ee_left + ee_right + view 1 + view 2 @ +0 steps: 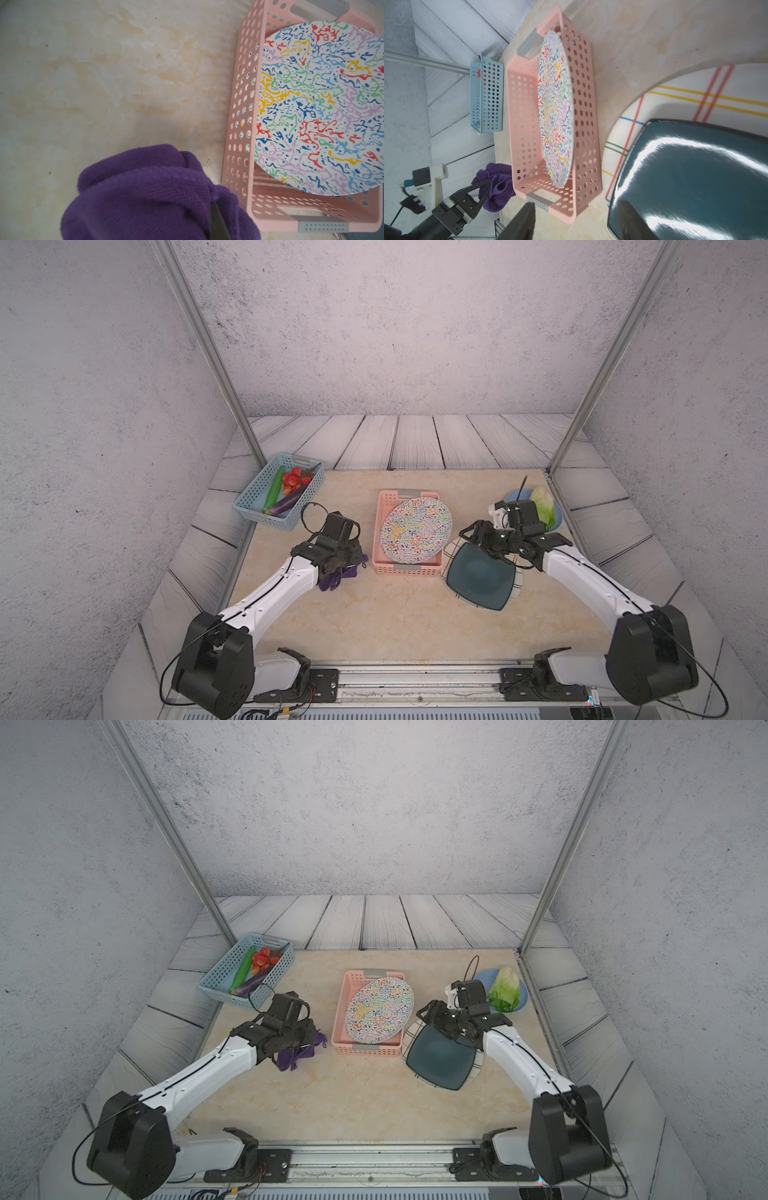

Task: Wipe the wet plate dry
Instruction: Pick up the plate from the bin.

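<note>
Left gripper (338, 570) clamped on purple cloth (145, 197) left of pink basket (384, 568); right gripper (576, 204) jaws apart over the edge of the dark teal square plate (480, 576), which lies flat on striped white plate (451, 549) just right of the basket.

Bright, soft, even light in both top views, shadows faint; left wrist view hazy at its corners; white glare streaks the dark teal plate (695, 166) just beyond the right gripper (576, 204), whose near fingers (523, 222) blur.
</note>
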